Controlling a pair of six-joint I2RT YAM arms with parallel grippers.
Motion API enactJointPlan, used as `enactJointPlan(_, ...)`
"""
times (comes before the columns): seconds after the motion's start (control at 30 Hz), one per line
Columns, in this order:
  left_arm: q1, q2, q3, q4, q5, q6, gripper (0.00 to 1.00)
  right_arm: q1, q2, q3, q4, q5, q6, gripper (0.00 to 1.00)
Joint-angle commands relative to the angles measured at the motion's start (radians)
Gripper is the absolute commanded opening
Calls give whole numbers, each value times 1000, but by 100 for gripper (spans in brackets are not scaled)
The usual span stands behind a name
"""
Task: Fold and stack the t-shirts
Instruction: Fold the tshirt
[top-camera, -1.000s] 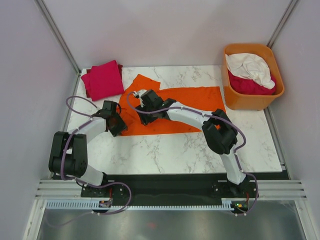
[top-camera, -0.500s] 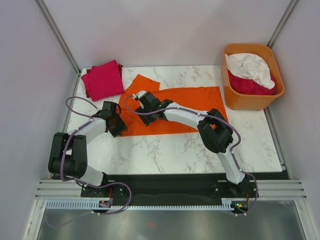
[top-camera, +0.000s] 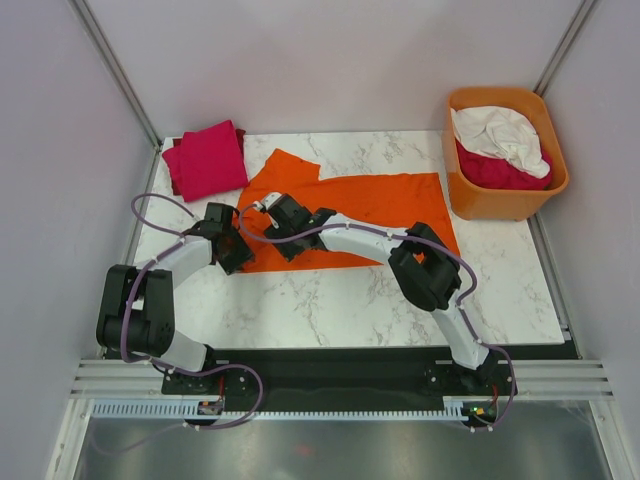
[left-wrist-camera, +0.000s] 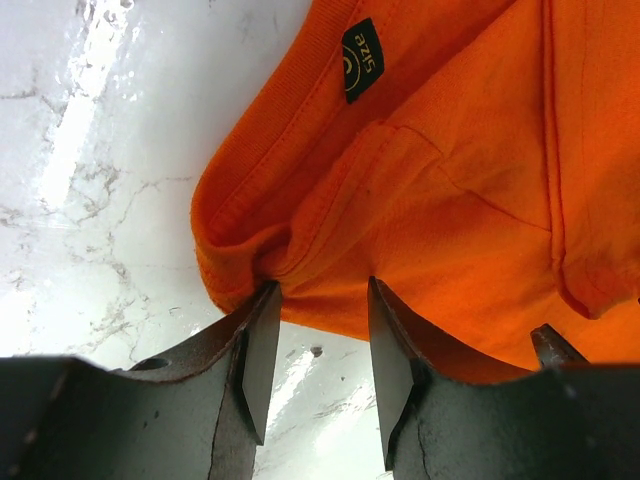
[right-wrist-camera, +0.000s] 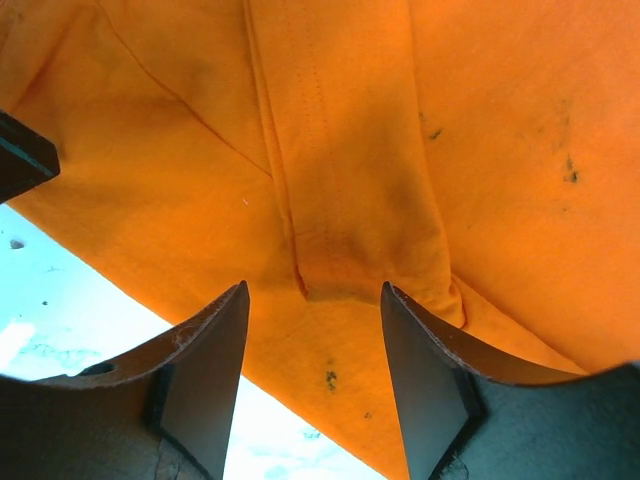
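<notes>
Top: orange shirt (top-camera: 385, 200) spread mid-surface (top-camera: 350, 300), left fingers (top-camera: 230, 250) at its left edge, right fingers (top-camera: 280, 215) over it close by; pink shirt (top-camera: 212, 158) folded at far-left corner | left wrist: fingers straddle bunched shirt edge, clamped or not, can't tell | right wrist: fingers apart, released, above stitched hem (right-wrist-camera: 340, 250)

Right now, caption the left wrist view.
Left pincer tips at the bunched collar edge of the orange t-shirt on the table.
</notes>
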Motion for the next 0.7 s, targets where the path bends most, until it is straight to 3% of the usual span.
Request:
enactJointPlan(0.0,6,-11,-15,1,-21,-11,48,-3,19,24,3,23,-10,63)
enactJointPlan(0.33,6,-6,-21,4,-23,-14,48,-3,47,21,14,23,-19,36)
enactJointPlan(0.5,6,-6,-24,6,-21,-14,47,-3,47,21,23,41,-27,4)
enactJointPlan(0.67,6,-9,-29,6,-23,-13,47,-4,31,46,25,76,-41,0)
